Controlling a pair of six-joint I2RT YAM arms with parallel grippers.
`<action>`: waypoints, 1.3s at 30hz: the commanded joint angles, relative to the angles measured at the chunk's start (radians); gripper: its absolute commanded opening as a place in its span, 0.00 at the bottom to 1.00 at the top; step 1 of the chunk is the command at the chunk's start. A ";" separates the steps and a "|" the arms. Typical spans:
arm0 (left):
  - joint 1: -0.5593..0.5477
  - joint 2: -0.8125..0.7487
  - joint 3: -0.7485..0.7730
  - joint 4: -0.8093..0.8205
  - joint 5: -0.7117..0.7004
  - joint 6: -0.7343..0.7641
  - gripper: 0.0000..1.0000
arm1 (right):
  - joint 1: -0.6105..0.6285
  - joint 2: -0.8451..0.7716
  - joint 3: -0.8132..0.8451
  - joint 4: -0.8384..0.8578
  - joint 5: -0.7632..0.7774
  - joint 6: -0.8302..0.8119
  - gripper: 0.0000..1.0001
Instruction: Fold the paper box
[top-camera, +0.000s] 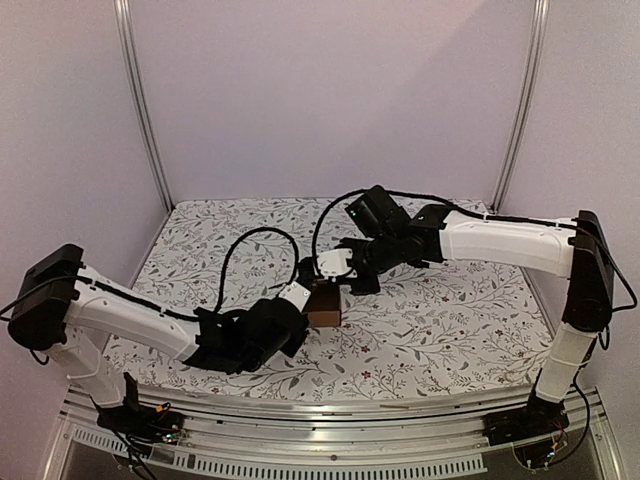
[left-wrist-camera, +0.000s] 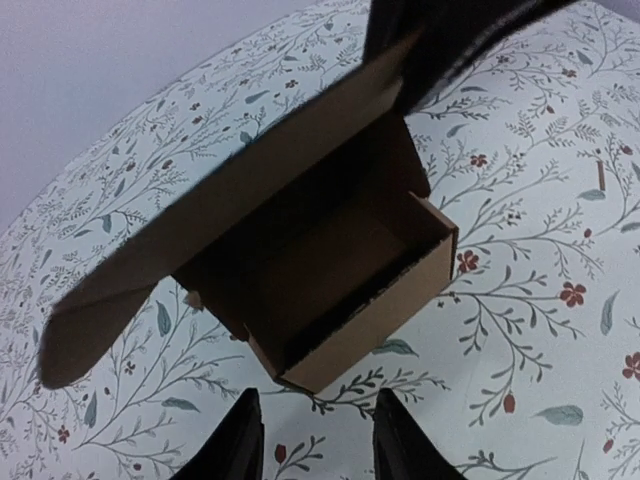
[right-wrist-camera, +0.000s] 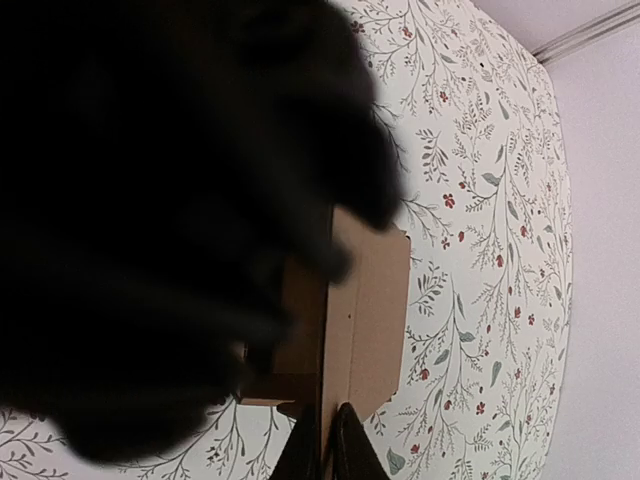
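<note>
The right claw (right-wrist-camera: 325, 450) pinches a flap of the paper box (right-wrist-camera: 375, 300); the left claw (left-wrist-camera: 318, 425) stands half-open, empty, near it.

Soft even light, faint shadows; right wrist view half black blur (defocused).

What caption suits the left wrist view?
Open brown cardboard box on floral tablecloth, lid flap raised, left tool open before it.

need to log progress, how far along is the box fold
Done: the paper box stands with its walls up, top open. In hand: the right gripper pinches the raised lid flap; the left gripper is open, just short of the box. To do: closing that flap.
</note>
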 joint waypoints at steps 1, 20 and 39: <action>-0.116 -0.153 -0.058 -0.144 -0.036 -0.139 0.38 | 0.018 0.026 -0.073 -0.017 0.085 -0.007 0.06; 0.099 -0.651 -0.163 -0.221 0.011 -0.139 0.59 | 0.081 0.107 -0.169 -0.037 0.088 0.004 0.20; 0.347 -0.245 0.041 -0.139 0.245 -0.152 0.60 | 0.083 -0.055 -0.100 -0.141 0.053 0.115 0.63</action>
